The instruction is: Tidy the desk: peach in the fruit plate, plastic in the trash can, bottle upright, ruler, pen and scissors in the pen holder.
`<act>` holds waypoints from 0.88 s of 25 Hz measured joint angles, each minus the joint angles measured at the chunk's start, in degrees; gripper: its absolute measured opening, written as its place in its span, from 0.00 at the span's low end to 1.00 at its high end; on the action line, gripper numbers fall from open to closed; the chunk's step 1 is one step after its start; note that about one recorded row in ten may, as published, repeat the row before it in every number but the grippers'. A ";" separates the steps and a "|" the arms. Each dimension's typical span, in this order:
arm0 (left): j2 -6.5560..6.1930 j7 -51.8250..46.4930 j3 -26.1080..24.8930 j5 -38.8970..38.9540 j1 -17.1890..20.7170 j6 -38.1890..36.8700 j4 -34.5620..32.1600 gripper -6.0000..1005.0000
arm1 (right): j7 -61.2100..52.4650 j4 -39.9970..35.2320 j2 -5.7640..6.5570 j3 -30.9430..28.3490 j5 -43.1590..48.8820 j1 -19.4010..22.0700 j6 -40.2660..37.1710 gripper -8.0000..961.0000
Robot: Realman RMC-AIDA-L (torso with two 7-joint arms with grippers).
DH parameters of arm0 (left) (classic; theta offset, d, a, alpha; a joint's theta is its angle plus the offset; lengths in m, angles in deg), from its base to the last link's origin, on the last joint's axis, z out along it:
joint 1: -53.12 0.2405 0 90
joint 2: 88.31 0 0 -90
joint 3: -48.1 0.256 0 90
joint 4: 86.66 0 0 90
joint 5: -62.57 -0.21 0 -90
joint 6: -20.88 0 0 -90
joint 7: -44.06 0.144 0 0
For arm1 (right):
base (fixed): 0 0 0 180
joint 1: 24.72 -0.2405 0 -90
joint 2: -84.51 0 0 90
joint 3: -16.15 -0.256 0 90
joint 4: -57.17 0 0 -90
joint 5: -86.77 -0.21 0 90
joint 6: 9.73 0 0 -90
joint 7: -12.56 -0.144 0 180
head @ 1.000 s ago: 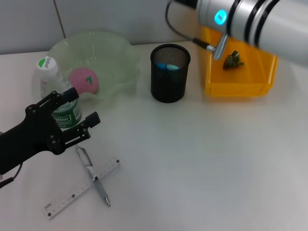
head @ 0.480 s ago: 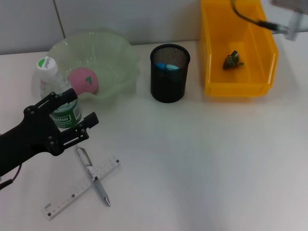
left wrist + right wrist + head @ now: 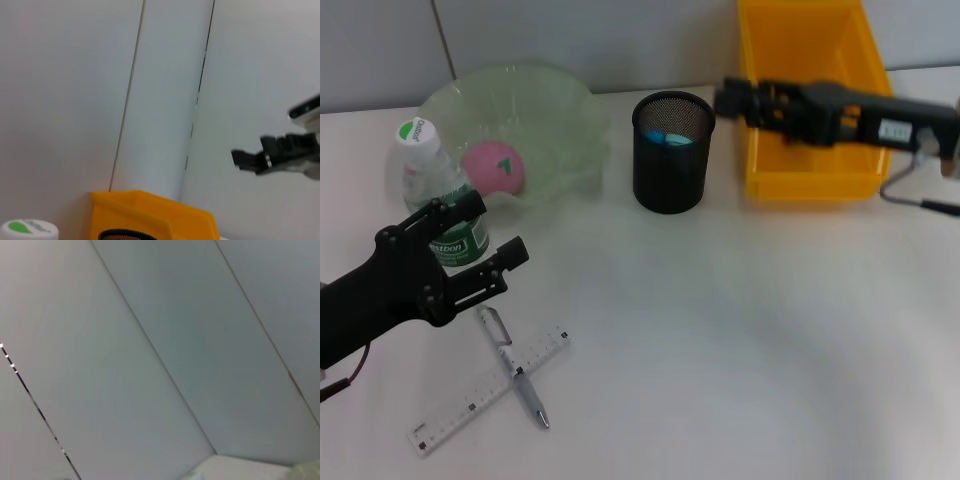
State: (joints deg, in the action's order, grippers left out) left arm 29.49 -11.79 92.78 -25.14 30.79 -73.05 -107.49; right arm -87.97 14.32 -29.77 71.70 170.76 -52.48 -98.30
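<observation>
Two matte black arms: left gripper (image 3: 470, 240) with blocky, angular fingers and round screw recesses on its frame, thin dark cable at 7 o'clock; right gripper (image 3: 735, 100) on a black wrist bearing a white label, grey cable looping behind.

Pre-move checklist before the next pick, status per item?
1. Bottle upright: ok, cap up, by the left claw.
2. Peach in the fruit plate: ok.
3. Ruler and pen in the pen holder: not ok, both lie crossed on the table.
4. Left claw free to grasp: ok, open, nothing held.
5. Right claw state: cannot tell; it hangs over the yellow bin.
6. Scissors stowed: cannot tell, only something blue shows inside the holder.
</observation>
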 joint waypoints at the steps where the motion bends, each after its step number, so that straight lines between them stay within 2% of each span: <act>1: -0.10 -0.63 0.01 -0.20 0.03 0.06 0.00 0.83 | 2.22 1.51 0.24 -0.06 0.44 0.34 -0.07 0.51; 4: -0.60 -3.55 0.07 -1.09 0.06 0.09 -0.08 0.83 | 8.14 2.70 0.29 0.21 4.71 1.18 -0.32 0.51; 7: -1.00 -5.55 0.12 -2.24 0.22 -0.20 -0.87 0.83 | 14.33 2.94 -0.59 0.23 12.40 1.46 -0.22 0.51; 10: -0.54 -8.25 0.17 -4.36 -0.01 0.90 -2.43 0.83 | 17.59 3.77 -1.88 0.13 21.23 0.32 1.18 0.51; 15: -0.31 -11.77 0.26 -6.27 -0.71 2.28 -4.32 0.83 | 18.89 4.02 -2.55 0.41 26.05 -0.93 0.61 0.51; 22: -0.11 -22.45 0.84 -17.03 -1.55 1.55 -14.01 0.83 | 25.20 2.21 -3.48 0.16 28.70 0.28 0.40 0.72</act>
State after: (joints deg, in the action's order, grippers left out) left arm 29.38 -34.24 93.62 -42.17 29.24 -71.49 -121.50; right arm -62.77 16.54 -33.25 71.86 199.46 -52.21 -97.90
